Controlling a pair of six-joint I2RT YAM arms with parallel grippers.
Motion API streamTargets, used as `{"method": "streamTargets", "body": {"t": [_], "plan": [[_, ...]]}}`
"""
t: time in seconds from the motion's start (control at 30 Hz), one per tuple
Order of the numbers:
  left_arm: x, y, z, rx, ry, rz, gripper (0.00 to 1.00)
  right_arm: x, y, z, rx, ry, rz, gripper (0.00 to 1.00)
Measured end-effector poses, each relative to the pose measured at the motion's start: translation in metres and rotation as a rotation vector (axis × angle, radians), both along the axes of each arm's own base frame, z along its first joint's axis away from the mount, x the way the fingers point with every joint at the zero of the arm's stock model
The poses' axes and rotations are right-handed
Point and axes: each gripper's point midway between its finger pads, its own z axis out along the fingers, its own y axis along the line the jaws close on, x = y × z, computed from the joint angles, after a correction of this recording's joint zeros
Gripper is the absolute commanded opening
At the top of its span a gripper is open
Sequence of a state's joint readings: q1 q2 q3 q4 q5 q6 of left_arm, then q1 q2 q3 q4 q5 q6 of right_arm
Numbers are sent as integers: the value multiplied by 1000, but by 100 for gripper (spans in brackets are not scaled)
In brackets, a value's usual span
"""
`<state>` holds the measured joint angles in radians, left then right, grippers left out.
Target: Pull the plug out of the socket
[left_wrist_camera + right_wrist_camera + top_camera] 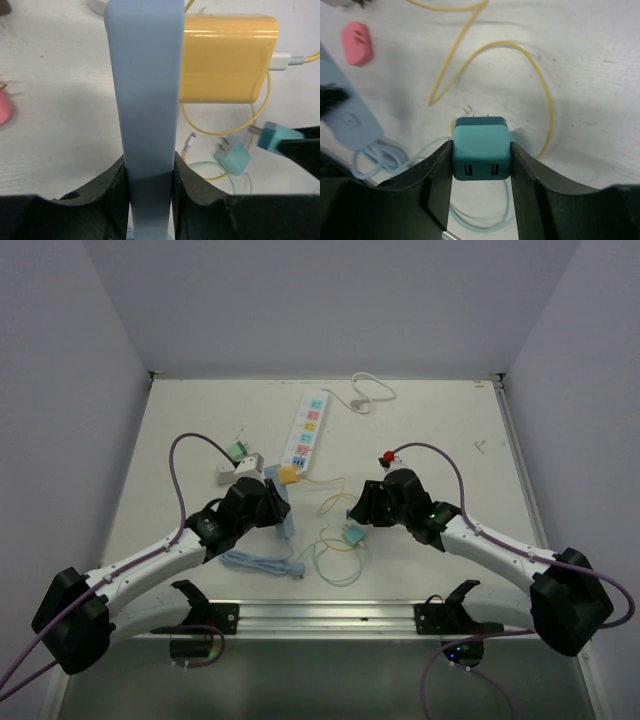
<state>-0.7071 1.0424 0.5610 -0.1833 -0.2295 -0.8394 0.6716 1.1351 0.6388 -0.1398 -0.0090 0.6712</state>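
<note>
Two grippers, both clamped on goods. Item 1: light-blue power strip (145, 75), held edge-on in the left gripper (150, 175), with a yellow adapter (225, 55) flush against its side (apparently plugged in). Item 2: teal USB charger (481, 145), pinched in the right gripper (481, 160), prongs bare, apart from the strip, above the table (600, 75). Step: the pull looks complete for this plug. Next: lower it and release gently, clear of the yellow cable (540, 85).
</note>
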Motion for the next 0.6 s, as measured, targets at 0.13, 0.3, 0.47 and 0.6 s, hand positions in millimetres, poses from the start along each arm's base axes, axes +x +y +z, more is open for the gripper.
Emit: {"method": "streamTargets", "body": {"t": [0.13,0.3,0.47,0.6], "plan": [[-1,-12,7,-39,-21,-63,0,-9,-6,-45,-70,81,14,33],[-5,-24,9,-79,-39,-130,0,-8,-9,-53,-84,80,17,71],[-7,-30,8,-94,-37,-167,0,-3,-9,-29,-53,4,20,90],[-9,-35,9,-104,-41,-187,0,3,1,22,34,-116,55,92]]}}
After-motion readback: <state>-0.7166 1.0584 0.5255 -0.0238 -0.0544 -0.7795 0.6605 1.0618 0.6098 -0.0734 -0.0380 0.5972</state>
